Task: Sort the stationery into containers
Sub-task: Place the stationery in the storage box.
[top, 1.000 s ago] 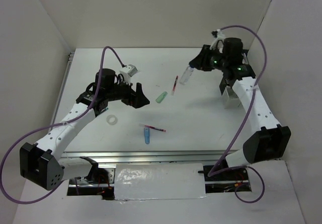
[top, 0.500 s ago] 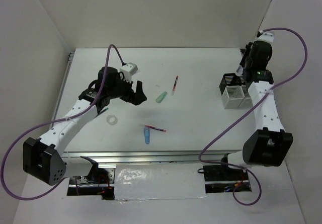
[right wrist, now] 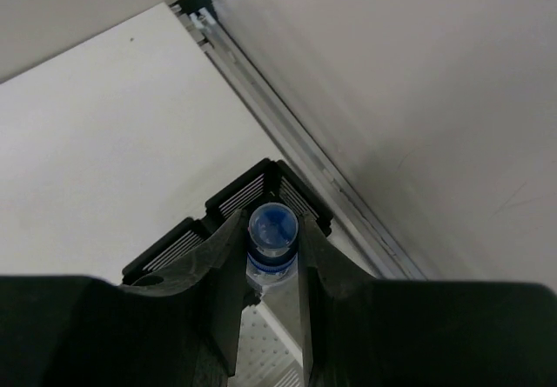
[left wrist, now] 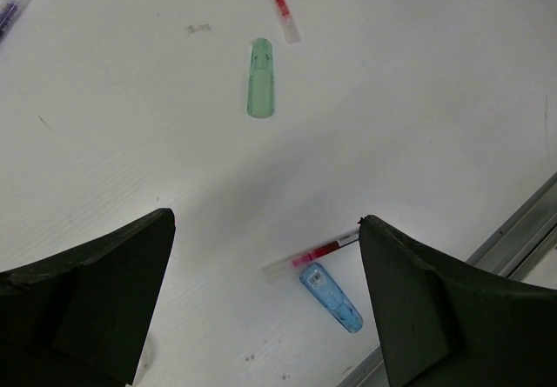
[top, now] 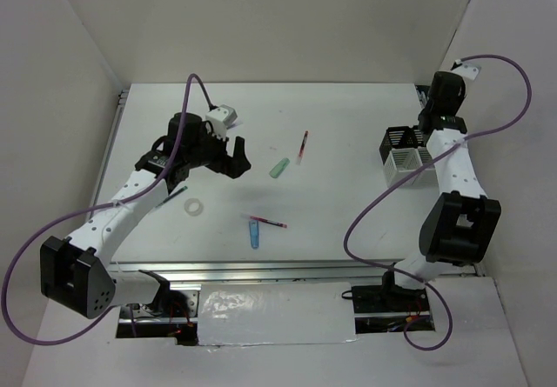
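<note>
Seen from above, my left claw (top: 233, 156) hangs over the left side of the worktop (top: 348, 204). The pale green tube (top: 278, 169) and a red pen (top: 303, 146) lie just beyond it. The blue marker (top: 254, 233) and a second red pen (top: 270, 223) lie nearer my bases. My right arm (top: 452, 165) reaches over the containers (top: 402, 152) at the right edge, and its claw is hidden from this angle.

Through my left wrist camera, the left claw is spread wide, empty and touching nothing, with the tube lying ahead between the fingers. The tube looks light, stiff and smooth. Being round it will likely roll, so I would take it across the middle of its length.

Through my right wrist camera, my right claw (right wrist: 272, 261) is pinching the blue-capped clear bottle (right wrist: 272, 229) by its sides just under the cap. It holds the bottle upright over a black slatted bin (right wrist: 233, 197). I judge the bottle light, rigid and slick, so the shoulder below the cap is a sound hold. I cannot tell whether its base has entered the bin.
</note>
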Robot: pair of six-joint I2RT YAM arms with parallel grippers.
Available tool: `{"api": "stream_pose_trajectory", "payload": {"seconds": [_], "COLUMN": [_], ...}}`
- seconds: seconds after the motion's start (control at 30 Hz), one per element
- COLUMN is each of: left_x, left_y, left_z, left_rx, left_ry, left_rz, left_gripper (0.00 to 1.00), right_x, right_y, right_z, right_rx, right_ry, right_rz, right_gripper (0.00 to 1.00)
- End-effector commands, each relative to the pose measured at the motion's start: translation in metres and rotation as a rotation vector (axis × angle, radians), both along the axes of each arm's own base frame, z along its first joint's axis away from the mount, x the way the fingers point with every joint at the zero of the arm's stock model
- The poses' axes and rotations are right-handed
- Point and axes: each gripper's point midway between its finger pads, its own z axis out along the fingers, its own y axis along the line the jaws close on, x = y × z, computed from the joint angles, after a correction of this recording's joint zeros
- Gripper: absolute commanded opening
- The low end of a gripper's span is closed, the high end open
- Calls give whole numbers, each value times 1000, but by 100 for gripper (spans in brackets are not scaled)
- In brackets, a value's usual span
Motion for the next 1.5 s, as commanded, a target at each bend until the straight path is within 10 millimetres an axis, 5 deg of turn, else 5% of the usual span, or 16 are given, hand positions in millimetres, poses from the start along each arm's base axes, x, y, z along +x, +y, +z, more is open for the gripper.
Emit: {"api": "stream_pose_trajectory", "payload": {"seconds": [0.0, 0.53, 0.97, 1.2, 1.27, 1.47], "left_x": [3, 2, 6, 4, 2, -6], "left_y": [4, 19, 41, 59, 65, 98], "left_z": [6, -21, -35, -46, -50, -84], "left_rx": [-5, 4, 27, 40, 44, 158], "left_ry": [-33, 32, 78, 105, 122, 233], "left_rz": [-2, 45, 120, 158, 171, 260], "left_gripper": [99, 99, 99, 99, 99, 84], "right_x": [13, 47, 46, 46, 41, 30], "right_y": [-22, -35, -34, -31, -24, 45], "right_z": [48, 22, 22, 21, 26, 68], "right_rx": [-24, 35, 7, 18, 37, 119], "right_ry": [-182, -178, -165, -160, -154, -193], "right_rz": [-98, -103, -114, -100, -71, 258], "right_gripper": [0, 11, 45, 51, 49, 45]}}
